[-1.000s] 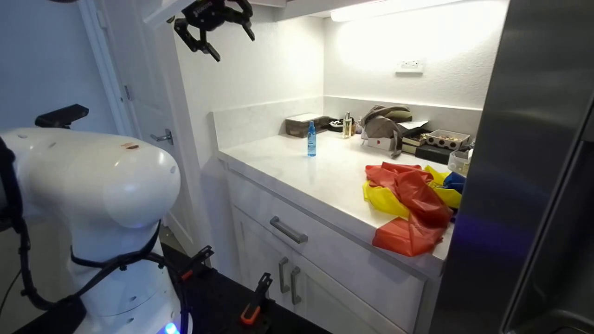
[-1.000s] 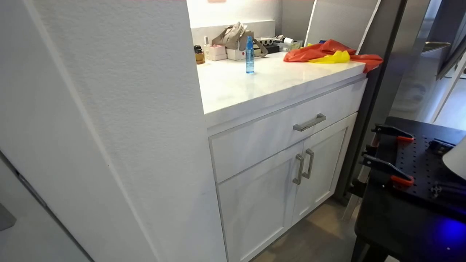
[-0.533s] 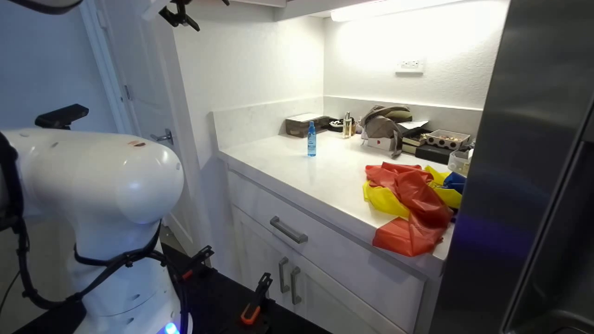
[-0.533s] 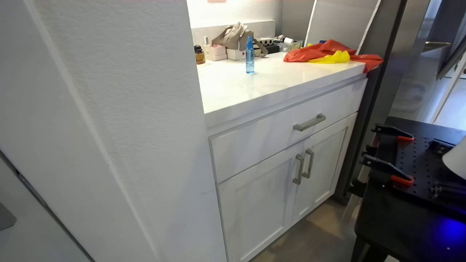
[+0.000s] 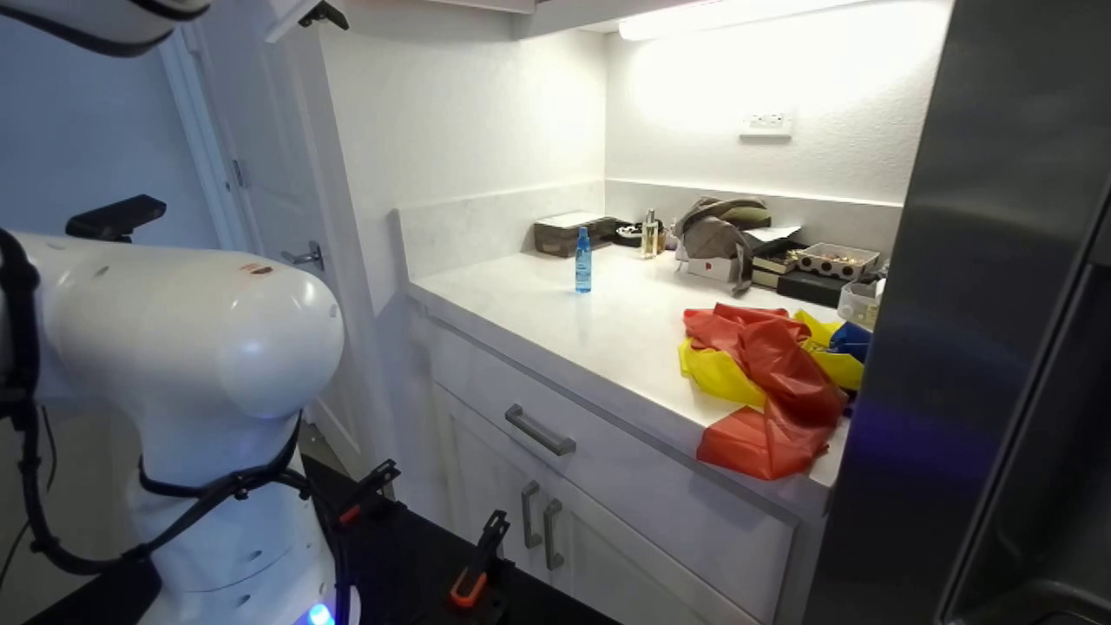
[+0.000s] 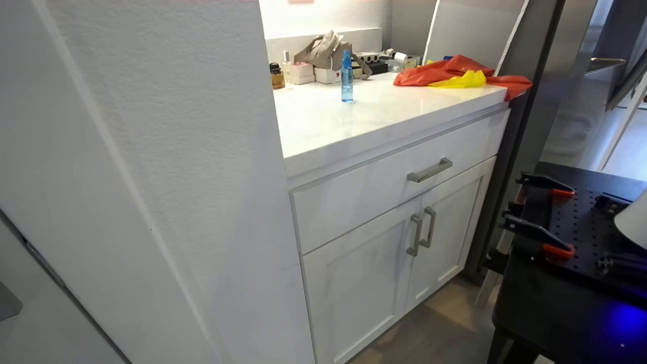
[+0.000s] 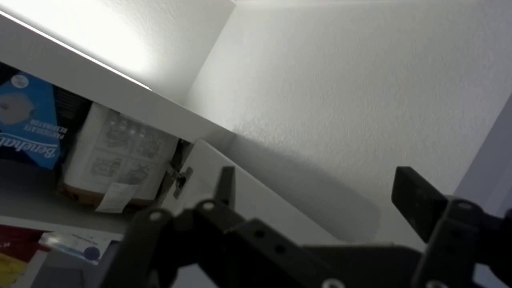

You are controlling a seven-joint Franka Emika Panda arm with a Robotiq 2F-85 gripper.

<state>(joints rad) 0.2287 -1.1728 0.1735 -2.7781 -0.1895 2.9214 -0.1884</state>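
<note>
Cabinet door (image 7: pixel 266 206) hangs open on its hinge (image 7: pixel 183 182), leaving the blue box (image 7: pixel 38 110) exposed; your jaws stand apart, holding nothing.

Jaws wide apart on the gripper (image 7: pixel 318 184), with pale textured wall (image 7: pixel 340 100) and a white cabinet door (image 7: pixel 260 204) showing through the gap! Over at the left, a metal hinge (image 7: pixel 183 183) shows on that door, and just beside it sits a white package (image 7: pixel 116 156), a loose pale flap (image 7: pixel 117 199) sticking out. Farther left, a blue box (image 7: pixel 28 120) lettered "Benehal", tilted. Red and yellow packaging (image 7: pixel 14 246) crowds the lower left corner, and up top left a bright glow (image 7: pixel 92 32) washes the wall!
</note>
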